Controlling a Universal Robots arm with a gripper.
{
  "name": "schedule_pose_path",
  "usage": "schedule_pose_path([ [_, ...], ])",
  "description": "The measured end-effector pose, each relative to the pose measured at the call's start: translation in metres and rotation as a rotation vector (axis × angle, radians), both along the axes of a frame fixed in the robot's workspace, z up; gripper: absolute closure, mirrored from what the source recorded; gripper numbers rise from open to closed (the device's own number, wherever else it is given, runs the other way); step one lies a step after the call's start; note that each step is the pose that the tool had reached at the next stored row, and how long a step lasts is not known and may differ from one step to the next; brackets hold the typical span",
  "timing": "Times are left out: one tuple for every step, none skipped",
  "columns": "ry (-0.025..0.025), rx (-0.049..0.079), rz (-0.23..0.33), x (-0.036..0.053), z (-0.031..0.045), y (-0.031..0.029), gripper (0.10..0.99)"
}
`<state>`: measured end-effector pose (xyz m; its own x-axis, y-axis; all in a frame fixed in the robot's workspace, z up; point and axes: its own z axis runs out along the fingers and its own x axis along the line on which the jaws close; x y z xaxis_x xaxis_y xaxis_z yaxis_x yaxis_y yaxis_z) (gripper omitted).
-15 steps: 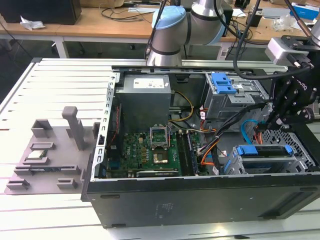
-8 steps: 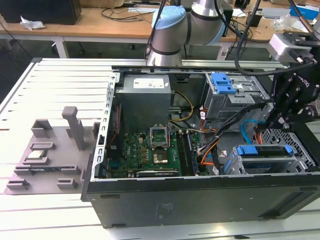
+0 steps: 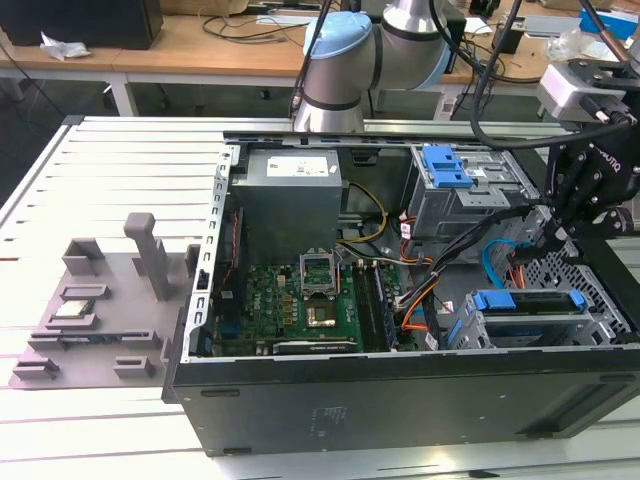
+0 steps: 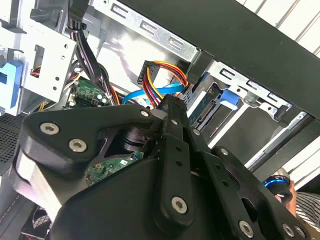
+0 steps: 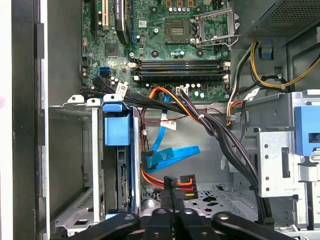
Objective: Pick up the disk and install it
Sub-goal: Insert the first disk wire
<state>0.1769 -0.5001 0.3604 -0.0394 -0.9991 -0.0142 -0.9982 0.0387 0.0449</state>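
Observation:
The disk lies inside the lower drive cage at the front of the open computer case, on the exterior view's right, with blue rails at its sides. In the first wrist view the disk shows edge-on under a blue tab. In the second wrist view the disk sits behind a metal bracket. My gripper hangs above the cables beside that cage. Its black fingers are pressed together, shut, with nothing seen between them. The tips of the gripper are close to a black connector with red, orange and yellow wires. My gripper points into the case.
The green motherboard and grey power supply fill the case's left half in the exterior view. An upper drive cage with a blue latch stands at the back. Blue and black cables cross the floor. A grey fixture holding a small chip lies on the exterior view's left.

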Motion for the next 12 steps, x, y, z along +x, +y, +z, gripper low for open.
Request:
schedule_pose_path([
  [0.0, 0.0, 0.0, 0.0, 0.0, 0.0, 0.98],
  [0.0, 0.0, 0.0, 0.0, 0.0, 0.0, 0.98],
  [0.0, 0.0, 0.0, 0.0, 0.0, 0.0, 0.98],
  [0.0, 0.0, 0.0, 0.0, 0.0, 0.0, 0.98],
  [0.0, 0.0, 0.0, 0.0, 0.0, -0.0001, 0.98],
  [0.0, 0.0, 0.0, 0.0, 0.0, -0.0001, 0.973],
  [0.0, 0.0, 0.0, 0.0, 0.0, -0.0001, 0.914],
  [0.0, 0.0, 0.0, 0.0, 0.0, -0.0001, 0.851],
  [0.0, 0.0, 0.0, 0.0, 0.0, -0.0001, 0.784],
  [0.0, 0.0, 0.0, 0.0, 0.0027, -0.0001, 0.784],
  [0.0, -0.001, 0.0, -0.0002, 0.0036, 0.0006, 0.784],
  [0.0, -0.002, 0.001, -0.0009, 0.0036, 0.001, 0.784],
])
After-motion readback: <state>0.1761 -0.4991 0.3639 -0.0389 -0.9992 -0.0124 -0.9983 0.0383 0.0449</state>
